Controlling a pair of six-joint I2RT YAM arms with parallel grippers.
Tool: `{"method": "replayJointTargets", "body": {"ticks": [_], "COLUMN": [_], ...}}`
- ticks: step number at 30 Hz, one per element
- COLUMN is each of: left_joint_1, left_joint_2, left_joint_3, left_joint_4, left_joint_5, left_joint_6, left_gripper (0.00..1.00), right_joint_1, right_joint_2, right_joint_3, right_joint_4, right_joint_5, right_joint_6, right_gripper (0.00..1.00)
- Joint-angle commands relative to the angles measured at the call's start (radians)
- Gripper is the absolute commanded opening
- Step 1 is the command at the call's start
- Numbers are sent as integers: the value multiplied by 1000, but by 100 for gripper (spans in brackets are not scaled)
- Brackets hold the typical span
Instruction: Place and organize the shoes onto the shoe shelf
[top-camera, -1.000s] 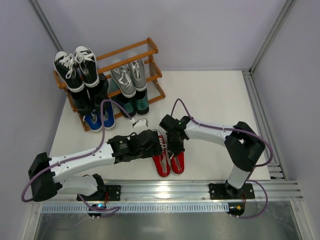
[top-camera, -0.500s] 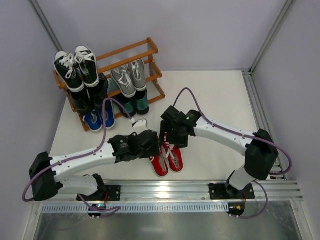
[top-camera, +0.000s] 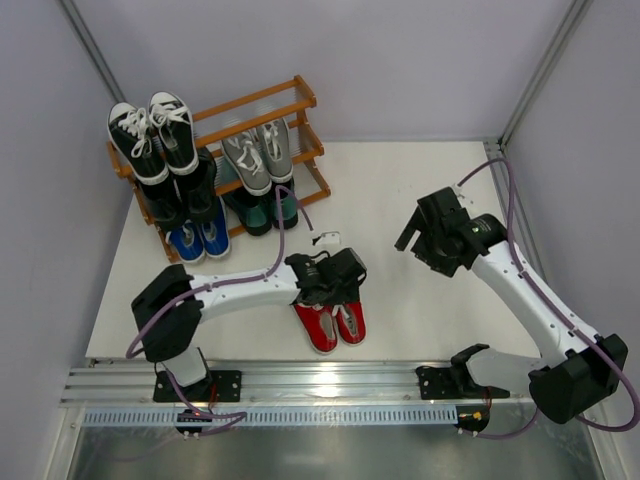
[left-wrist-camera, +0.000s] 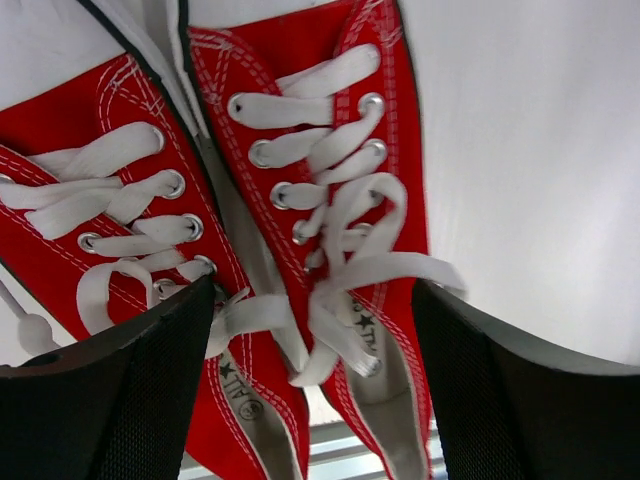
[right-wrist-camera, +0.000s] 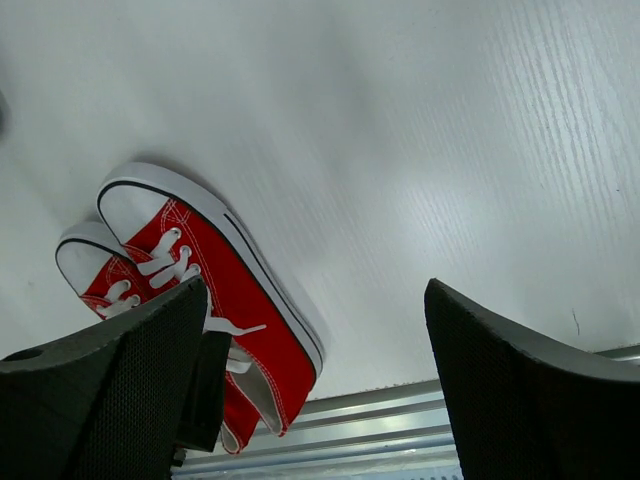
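Observation:
The red sneakers (top-camera: 331, 323) with white laces lie side by side on the white table near the front rail. My left gripper (top-camera: 335, 298) hangs just over their laces, open; in the left wrist view its gripper (left-wrist-camera: 312, 300) has a dark finger on either side of the red pair (left-wrist-camera: 330, 200). My right gripper (top-camera: 418, 238) is raised to the right of them, open and empty. In the right wrist view the red sneakers (right-wrist-camera: 215, 285) lie to the left of the right gripper (right-wrist-camera: 315, 295). The shoe shelf (top-camera: 292, 108) stands at the back left.
On the shelf sit black-and-white sneakers (top-camera: 152, 132), grey sneakers (top-camera: 258, 150), black loafers (top-camera: 185, 195), dark green loafers (top-camera: 268, 210) and blue sneakers (top-camera: 200, 240). An aluminium rail (top-camera: 340, 380) runs along the near edge. Walls close in at the back and both sides.
The right gripper has opened, left the red sneakers and pulled up and away to the right. The left gripper has swung right, from beside the pair to over it.

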Motion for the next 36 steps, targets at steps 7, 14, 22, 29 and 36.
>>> {"method": "replayJointTargets", "body": {"ticks": [7,14,22,29,36], "left_joint_1": [-6,-4,-4,-27,-32], "left_joint_2": [74,187,191,50,20], "left_joint_3": [-20,-39,-186,-169,77], "left_joint_4": [-34,64,274,306,58], "left_joint_5": [-14,9,101,136,-20], "left_joint_6": [-85,-62,39,298,424], "left_gripper": [78,59,0,0,0], "right_joint_1": [-7,-24,-74,-135,-194], "right_joint_2": [-25,-24,-62,-85,-83], "right_joint_3": [-88,-115,-121,-99,-64], "right_joint_4": [4,27,18,10,4], "right_joint_5": [-35,-61,-64,-67,-70], "right_joint_6": [-66,-91,-125,-160,-200], "right_gripper": [89,89,86,86,85]}}
